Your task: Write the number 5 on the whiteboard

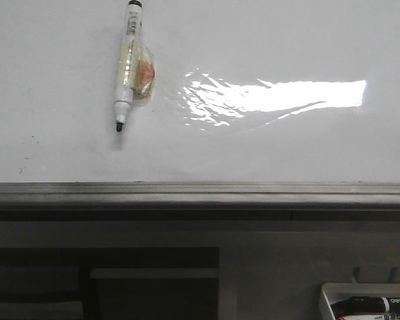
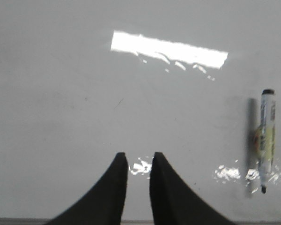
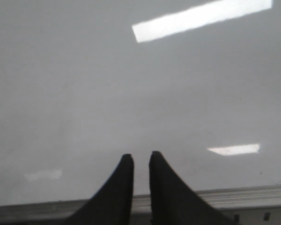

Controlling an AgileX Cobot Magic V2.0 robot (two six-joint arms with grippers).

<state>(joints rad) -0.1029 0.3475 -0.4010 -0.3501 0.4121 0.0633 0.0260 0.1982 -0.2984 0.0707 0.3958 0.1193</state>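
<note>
Whiteboard [image 1: 267, 147] fills most of the front view, glossy, with wrinkled film catching a bright glare strip right of centre; grey frame edge [image 1: 200, 195] runs along its near side. No 5 on it, just a couple of faint specks near the left. A marker [image 1: 126, 63] lies flat on the board in the upper left, uncapped, black tip pointing toward the frame, something yellowish-orange wrapped round its barrel; can't tell what that is. Neither arm shows in the front view. Left gripper [image 2: 138, 161] in its wrist view: fingers nearly together, thin gap, holding nothing, hanging over bare board with the marker well off to one side, apart from it. Right gripper [image 3: 141, 161]: same narrow gap, nothing in it, above the board close to the frame edge. Below the frame at lower right, a white tray [image 1: 328, 293] holds another marker [image 1: 373, 305].
</note>
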